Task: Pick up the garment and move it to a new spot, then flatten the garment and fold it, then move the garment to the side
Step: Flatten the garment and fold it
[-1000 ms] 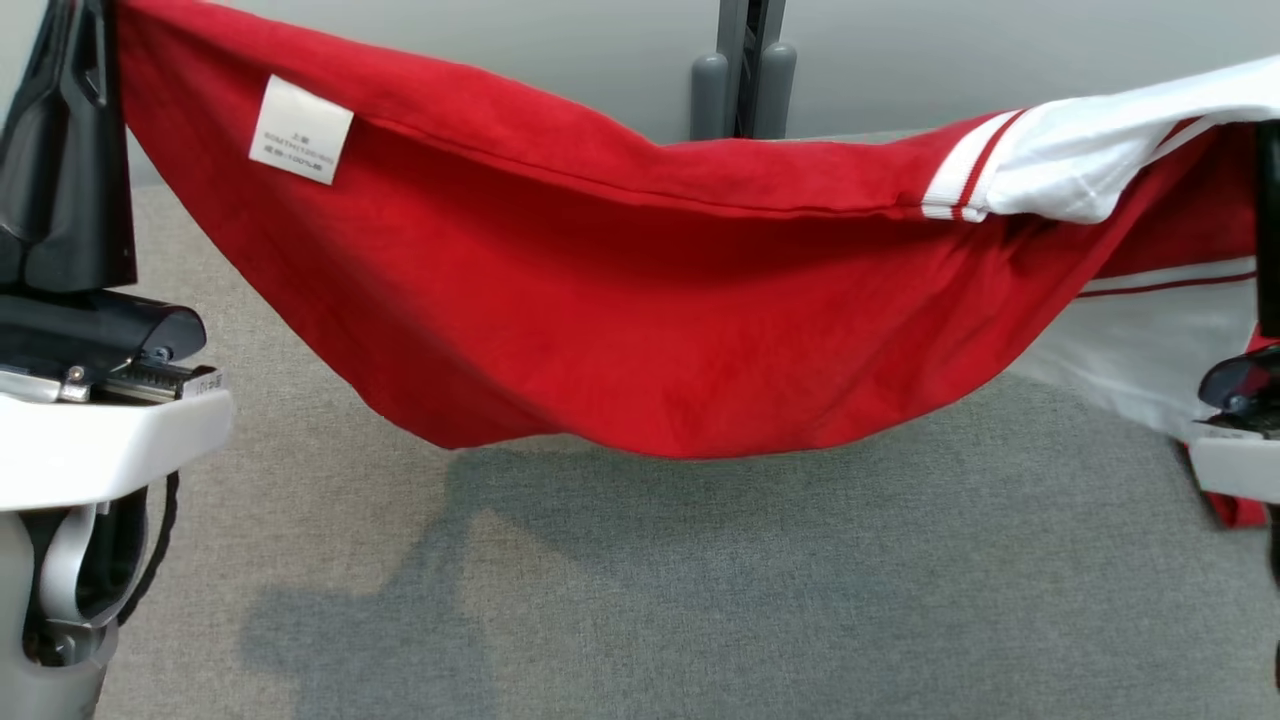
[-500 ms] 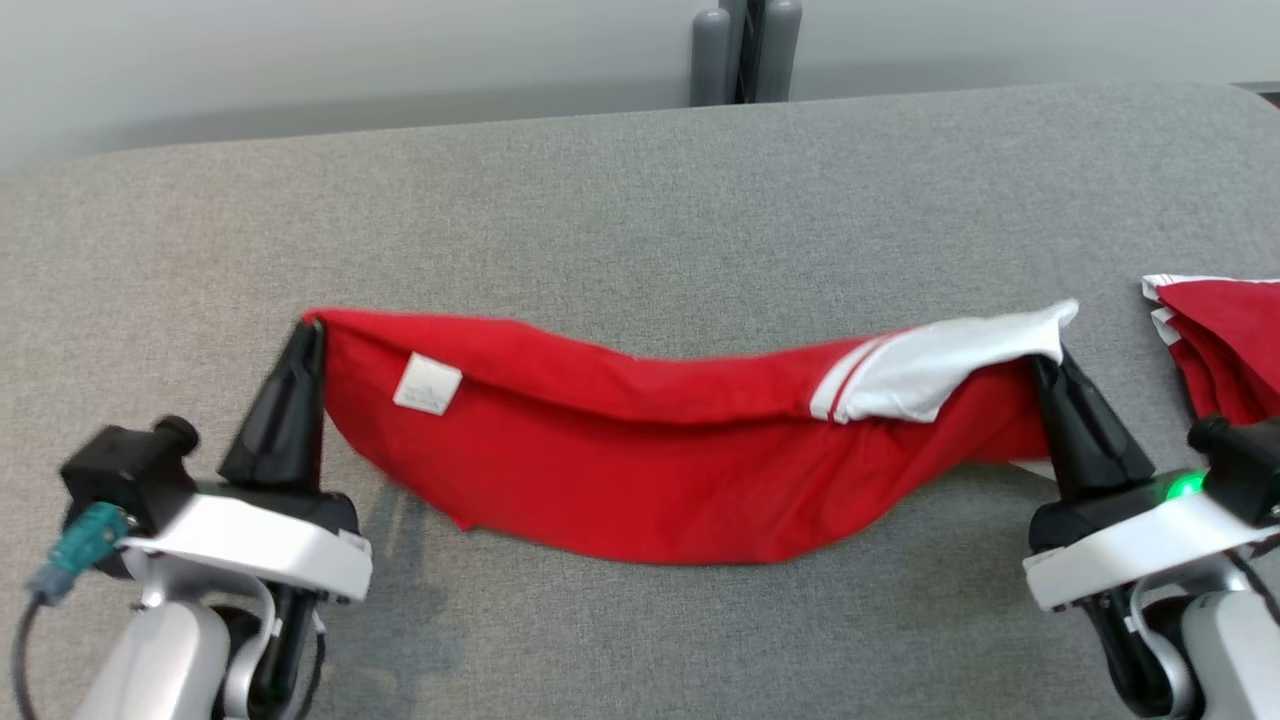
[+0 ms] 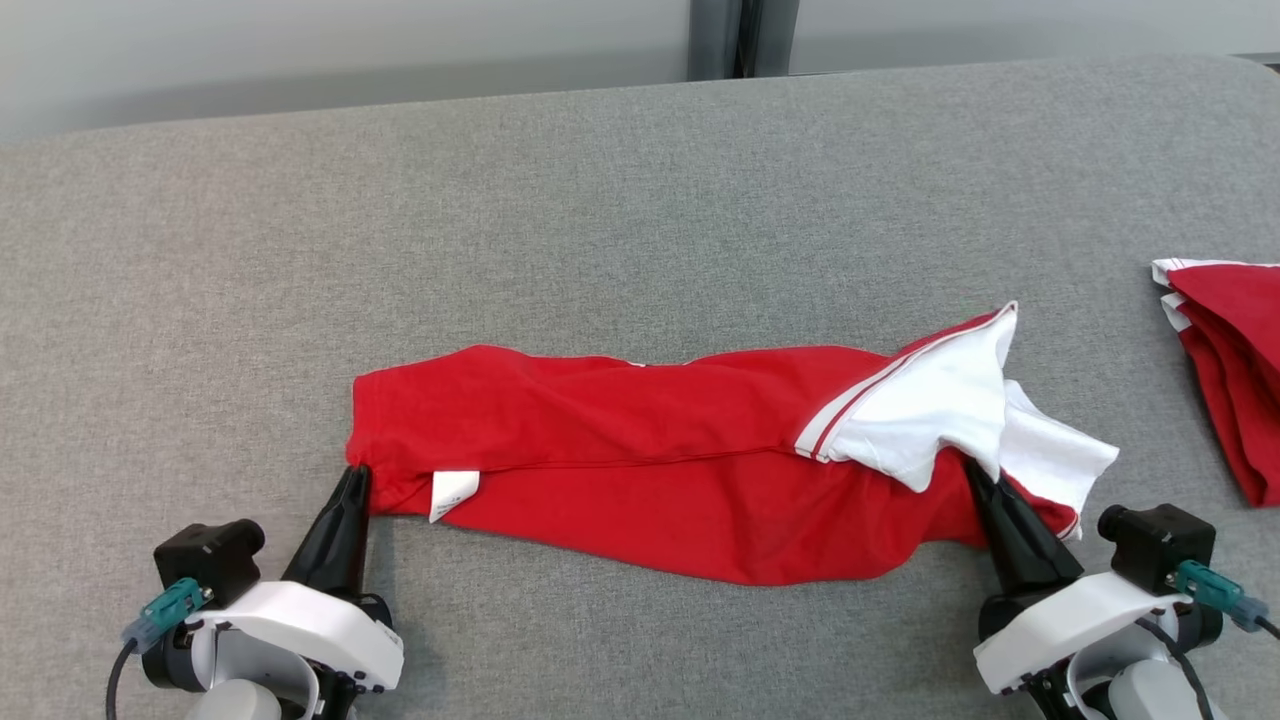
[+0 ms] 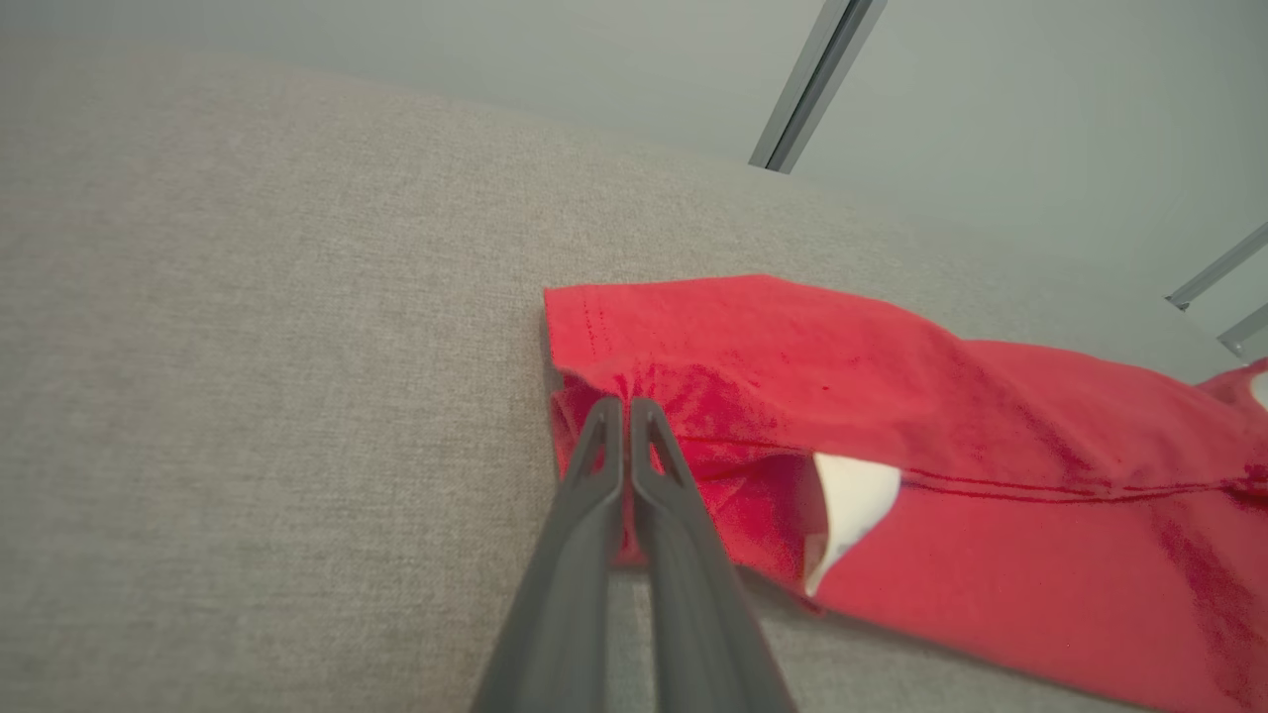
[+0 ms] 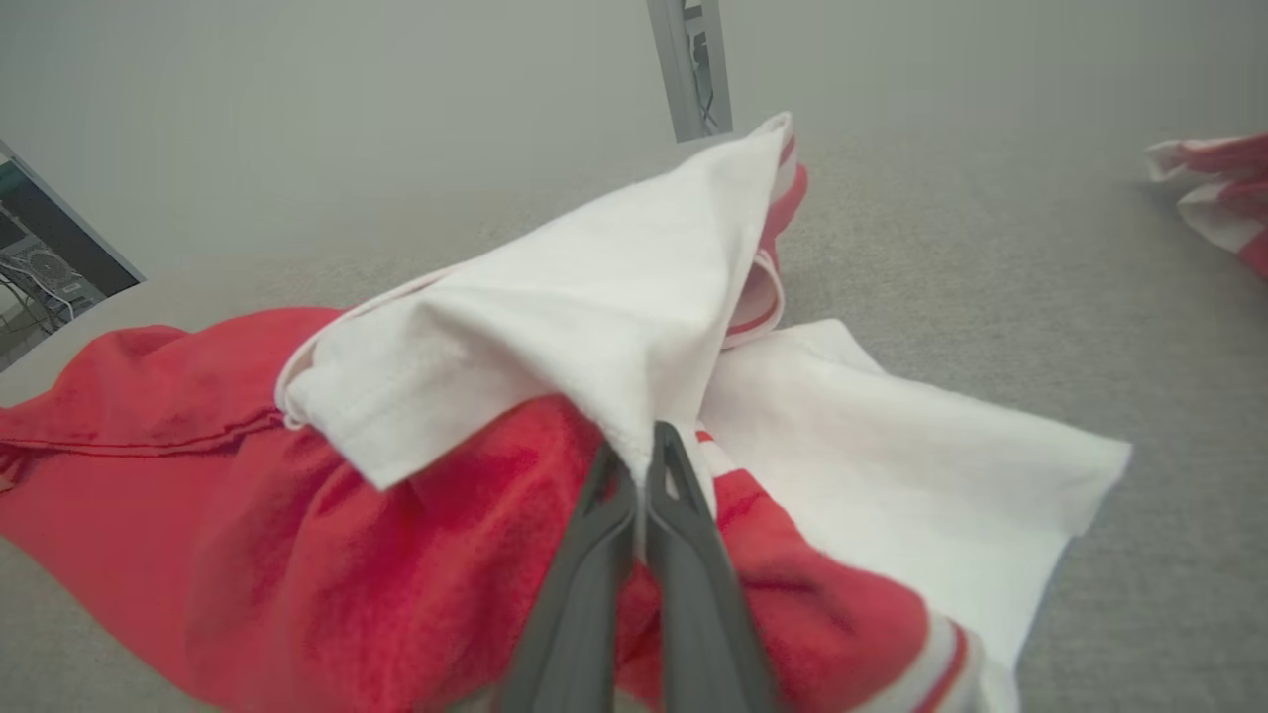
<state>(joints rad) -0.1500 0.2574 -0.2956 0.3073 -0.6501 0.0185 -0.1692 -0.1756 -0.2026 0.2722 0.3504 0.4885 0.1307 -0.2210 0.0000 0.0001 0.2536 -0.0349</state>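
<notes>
The garment (image 3: 650,460) is a red shirt with white sleeves and striped trim, lying in a long rumpled band across the grey table (image 3: 600,200). My left gripper (image 3: 355,475) is shut on the garment's left end, next to a white label (image 3: 452,492). In the left wrist view the left gripper (image 4: 624,408) pinches red cloth of the garment (image 4: 892,416). My right gripper (image 3: 972,470) is shut on the right end, under the white sleeve (image 3: 930,410). The right wrist view has the right gripper (image 5: 642,458) clamped on the garment (image 5: 594,327) where white meets red.
A second red and white folded garment (image 3: 1225,370) lies at the table's right edge, also seen as the folded garment (image 5: 1218,188) in the right wrist view. A grey post (image 3: 740,38) stands behind the table against the wall.
The garment has come down from hanging between the raised grippers to lying on the table. Both grippers moved down and toward me, still shut on its ends. The camera has also shifted.
</notes>
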